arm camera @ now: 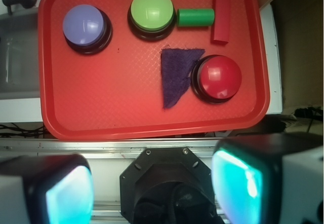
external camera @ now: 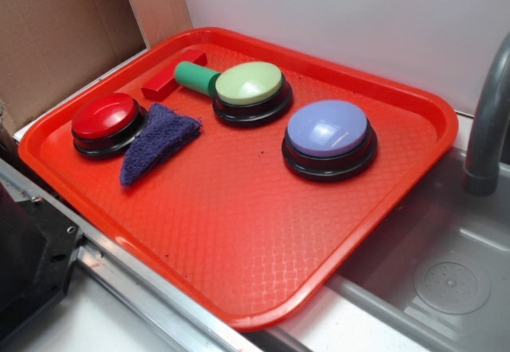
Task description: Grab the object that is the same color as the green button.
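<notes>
The small green cylinder (arm camera: 195, 17) lies on its side between the green button (arm camera: 151, 11) and the red block (arm camera: 221, 11), likely light, stiff and prone to rolling, so the spread, empty fingers (arm camera: 70, 196) should pinch across its round middle.

The gripper (arm camera: 152, 188) has two blocky fingers (arm camera: 48, 191) with black edges, pale grey sides and glowing cyan inner pads. Between them, at six o'clock, sits a black octagonal mount (arm camera: 167, 183) with small screws.
</notes>
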You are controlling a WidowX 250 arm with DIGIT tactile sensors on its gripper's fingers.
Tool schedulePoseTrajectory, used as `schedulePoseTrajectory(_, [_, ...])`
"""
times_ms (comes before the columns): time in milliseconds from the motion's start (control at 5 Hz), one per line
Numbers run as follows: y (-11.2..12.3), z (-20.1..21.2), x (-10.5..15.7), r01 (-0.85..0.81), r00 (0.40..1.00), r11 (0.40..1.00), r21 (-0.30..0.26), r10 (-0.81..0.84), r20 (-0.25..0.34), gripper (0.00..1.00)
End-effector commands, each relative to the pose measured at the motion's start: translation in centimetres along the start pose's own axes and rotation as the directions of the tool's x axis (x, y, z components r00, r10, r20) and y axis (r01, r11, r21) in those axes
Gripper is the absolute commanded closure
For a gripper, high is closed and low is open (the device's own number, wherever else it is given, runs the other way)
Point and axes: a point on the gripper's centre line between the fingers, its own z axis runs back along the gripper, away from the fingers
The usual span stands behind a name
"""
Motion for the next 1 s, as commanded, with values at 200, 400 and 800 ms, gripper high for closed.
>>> schedulePoseTrajectory(200, [0.1,-1.2,1.2,-0.118,0.992,0.992,0.032,0.117,0.035,0.00])
schedulePoseTrajectory(400, [1.0,-2.6,3.3,-0.272,0.962,0.962,0.013,0.272,0.035,0.00])
schedulePoseTrajectory(800, [4.2,-6.5,8.1,-0.666,0.737,0.744,-0.051,0.667,0.108,0.00])
